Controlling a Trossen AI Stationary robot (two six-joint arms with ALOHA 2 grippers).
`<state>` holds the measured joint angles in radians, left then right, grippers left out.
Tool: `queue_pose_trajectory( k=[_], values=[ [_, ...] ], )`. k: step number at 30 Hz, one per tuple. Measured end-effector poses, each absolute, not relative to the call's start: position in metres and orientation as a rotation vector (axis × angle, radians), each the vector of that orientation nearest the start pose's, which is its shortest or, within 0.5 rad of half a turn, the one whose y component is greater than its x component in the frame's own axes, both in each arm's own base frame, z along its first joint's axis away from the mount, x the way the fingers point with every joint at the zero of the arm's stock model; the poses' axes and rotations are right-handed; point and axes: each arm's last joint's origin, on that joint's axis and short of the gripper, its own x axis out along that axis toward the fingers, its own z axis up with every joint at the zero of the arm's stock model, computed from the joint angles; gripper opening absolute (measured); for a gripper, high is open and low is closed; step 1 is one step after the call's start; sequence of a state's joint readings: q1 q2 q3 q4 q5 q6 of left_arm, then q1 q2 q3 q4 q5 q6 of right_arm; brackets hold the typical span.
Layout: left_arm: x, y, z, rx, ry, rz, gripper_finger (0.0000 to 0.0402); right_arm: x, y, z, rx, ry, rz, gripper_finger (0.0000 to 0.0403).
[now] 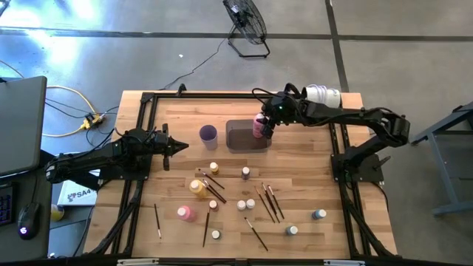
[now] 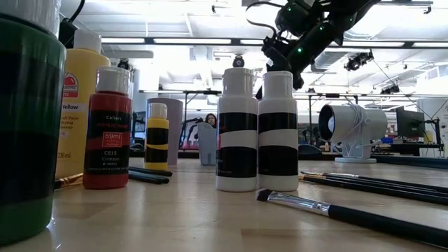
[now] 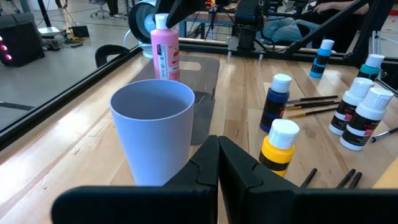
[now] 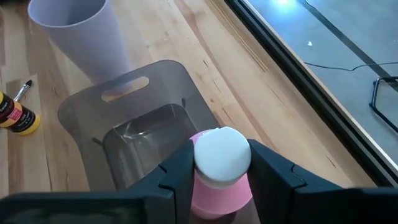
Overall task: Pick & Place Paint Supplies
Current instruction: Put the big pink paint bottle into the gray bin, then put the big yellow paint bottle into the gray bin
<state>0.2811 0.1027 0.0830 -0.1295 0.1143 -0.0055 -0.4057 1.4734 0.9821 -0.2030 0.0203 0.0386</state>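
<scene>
A pink bottle [image 1: 259,125] with a white cap stands upright over the dark grey tray [image 1: 240,139], and my right gripper [image 4: 221,162] is opening around it. The purple cup [image 1: 208,134] stands just left of the tray. My left gripper [image 1: 181,145] is shut and waits level, left of the cup, touching nothing. The other paint supplies sit on the near half of the table: a yellow-orange bottle [image 1: 198,188], a second pink bottle [image 1: 185,213], several small white-capped bottles and dark-handled brushes [image 1: 270,201]. My right gripper is around the pink bottle at its white cap [image 4: 222,155], one finger [image 4: 177,171] on each side. It comes from the table's right, slanting down. The bottle is upright with its base low in the tray [image 3: 166,78]. Whether the base rests there, I cannot tell.
Black frame rails [image 1: 148,133] run along the table's left, right and far edges. A white lamp-like fixture [image 1: 323,94] sits at the far right corner. Bare wood lies between the tray and the scattered bottles.
</scene>
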Motion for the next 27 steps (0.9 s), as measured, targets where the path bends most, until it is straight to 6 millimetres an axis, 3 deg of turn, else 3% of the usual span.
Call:
queue_pose_trajectory(
  k=[6,12,20,27],
  values=[
    [0.096,0.024,0.171,-0.035,0.146,0.167,0.0000,0.286,-0.124,0.239,0.166,0.701,-0.417,0.0160],
    [0.096,0.024,0.171,-0.035,0.146,0.167,0.0000,0.283,-0.122,0.245,0.162,0.692,-0.422,0.0169],
    [0.096,0.024,0.171,-0.035,0.146,0.167,0.0000,0.269,-0.114,0.274,0.159,0.587,-0.371,0.0164],
    [0.096,0.024,0.171,-0.035,0.146,0.167,0.0000,0.254,-0.089,0.305,0.200,0.462,-0.226,0.0164]
  ],
)
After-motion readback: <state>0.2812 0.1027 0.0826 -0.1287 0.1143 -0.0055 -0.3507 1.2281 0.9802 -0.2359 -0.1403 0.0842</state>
